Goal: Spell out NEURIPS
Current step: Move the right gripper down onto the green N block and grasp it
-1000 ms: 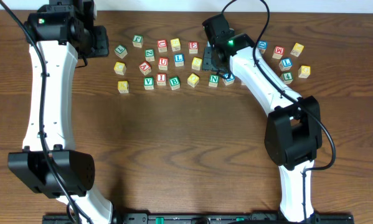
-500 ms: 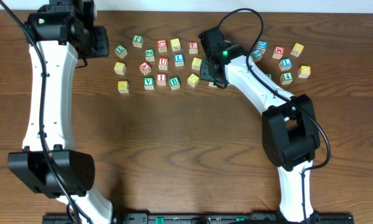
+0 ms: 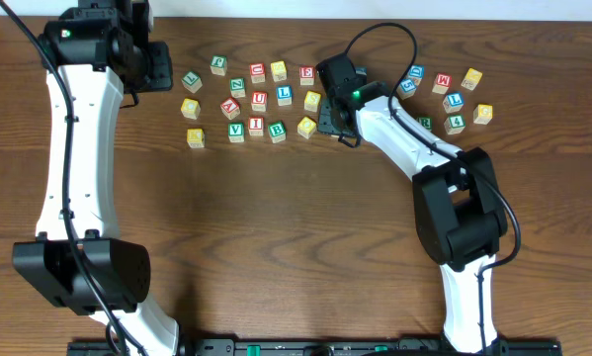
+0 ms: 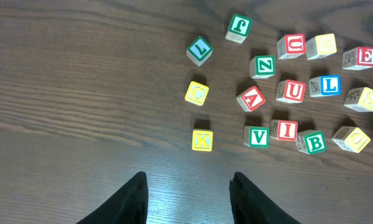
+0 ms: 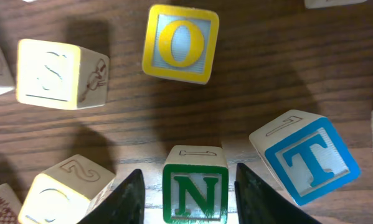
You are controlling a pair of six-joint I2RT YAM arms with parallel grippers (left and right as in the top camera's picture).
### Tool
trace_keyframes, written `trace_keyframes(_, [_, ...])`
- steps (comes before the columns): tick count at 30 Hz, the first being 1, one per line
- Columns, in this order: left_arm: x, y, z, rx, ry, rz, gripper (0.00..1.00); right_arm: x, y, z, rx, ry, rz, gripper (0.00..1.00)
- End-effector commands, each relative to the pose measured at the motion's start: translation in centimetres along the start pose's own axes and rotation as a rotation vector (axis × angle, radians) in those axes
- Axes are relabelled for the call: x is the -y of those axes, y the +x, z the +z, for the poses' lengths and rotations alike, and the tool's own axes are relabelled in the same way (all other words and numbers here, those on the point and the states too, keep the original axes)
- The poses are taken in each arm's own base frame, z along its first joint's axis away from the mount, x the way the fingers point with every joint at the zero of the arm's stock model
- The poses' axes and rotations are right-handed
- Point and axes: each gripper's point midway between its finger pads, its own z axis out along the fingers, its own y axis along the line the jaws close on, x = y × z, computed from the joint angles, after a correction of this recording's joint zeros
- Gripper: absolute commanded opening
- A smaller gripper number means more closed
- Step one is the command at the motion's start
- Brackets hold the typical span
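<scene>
Green N cube [image 5: 195, 191] centred between the right end effector's [image 5: 189, 180] fingers [image 5: 127, 202].
Jaws open, slight gaps either side; left end effector [image 4: 189, 193], open and empty, sits well apart.

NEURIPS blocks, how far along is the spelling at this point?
Done: nothing; no row of letters is started on the table. In hand: the right gripper straddles the green N, a finger each side with small gaps showing. To do: all seven letters to place, including the red E, red U and red I in the scattered cluster. The left gripper is open and empty.
</scene>
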Motion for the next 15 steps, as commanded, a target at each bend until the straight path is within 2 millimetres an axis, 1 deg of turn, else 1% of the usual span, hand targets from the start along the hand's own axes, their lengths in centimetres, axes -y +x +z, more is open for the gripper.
trace_keyframes(1, [0.0, -0.3, -0.4, 0.013, -0.007, -0.001, 0.42, 0.1, 0.9, 1.0, -0.014, 0.027, -0.004, 0.38])
trace_keyframes(4, [0.0, -0.3, -0.4, 0.013, -0.007, -0.001, 0.42, 0.1, 0.9, 0.9, -0.012, 0.025, -0.004, 0.34])
trace_keyframes(8, [0.0, -0.3, -0.4, 0.013, -0.007, -0.001, 0.43, -0.1, 0.8, 0.7, -0.010, 0.018, -0.014, 0.25])
trace_keyframes(12, [0.0, -0.3, -0.4, 0.013, -0.007, -0.001, 0.42, -0.2, 0.6, 0.4, -0.005, 0.012, -0.030, 0.24])
trace_keyframes(15, [0.0, -0.3, -0.4, 0.013, -0.007, -0.001, 0.42, -0.7, 0.4, -0.2, -0.011, -0.011, -0.063, 0.18])
